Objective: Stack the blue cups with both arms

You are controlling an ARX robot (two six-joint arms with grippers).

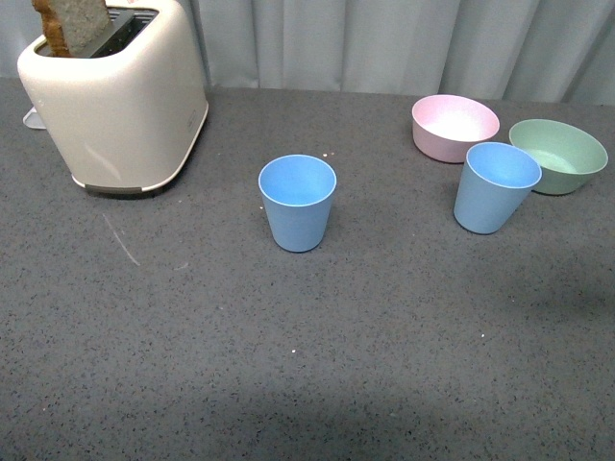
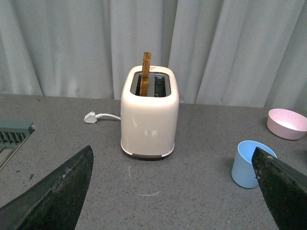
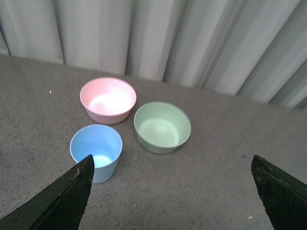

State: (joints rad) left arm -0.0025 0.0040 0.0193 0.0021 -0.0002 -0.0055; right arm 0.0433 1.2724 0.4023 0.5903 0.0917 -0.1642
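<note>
Plainly, the grey speckled bench [image 1: 307, 365] fills every view, with a pale pleated curtain [image 1: 384, 43] behind it. Far left stands the cream two-slot toaster [image 1: 120, 101], a brown toast slice [image 1: 72, 24] upright in one slot. Only the wrist views show the left tool [image 2: 171, 163] and right tool [image 3: 171, 160], each with black jaws spread wide and holding nothing. Far right sit the round pink bowl [image 1: 454, 127] and round green bowl [image 1: 557, 154]. One light blue tapered plastic cup [image 1: 298, 204] stands upright mid-bench, well apart from the second light blue cup [image 1: 494, 187], just before both bowls. The left wrist view shows the white plug [image 2: 90, 117] behind the toaster.
</note>
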